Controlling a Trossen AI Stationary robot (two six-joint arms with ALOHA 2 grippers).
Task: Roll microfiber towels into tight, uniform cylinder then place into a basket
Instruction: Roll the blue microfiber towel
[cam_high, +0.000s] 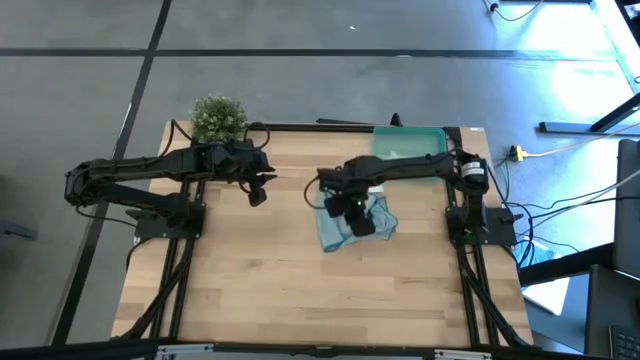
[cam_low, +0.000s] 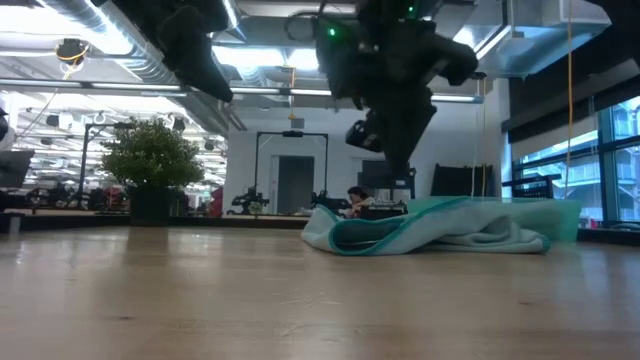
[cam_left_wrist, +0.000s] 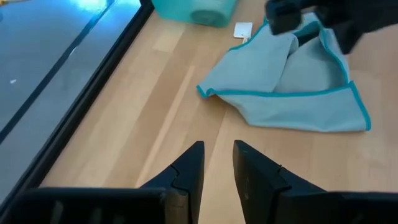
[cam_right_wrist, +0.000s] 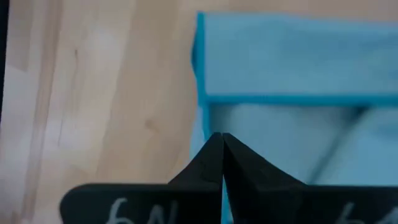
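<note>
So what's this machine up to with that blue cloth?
The right gripper, fingers shut, is over a crumpled light blue towel lying unrolled near the middle of the table; whether it grips the cloth is unclear. The left gripper waits open above bare wood, holding nothing. Behind the towel sits a teal basket with something pale and rolled already inside, probably another towel. A potted plant stands at the table's far corner.

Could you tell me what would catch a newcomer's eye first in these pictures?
Most striking is the light blue towel, lying rumpled on the wooden table near its middle, with the right pincer shut just above it. Behind it, at the table's far right edge, sits the teal basket with a rolled towel inside. The left pincer hangs apart, near a potted plant.
</note>
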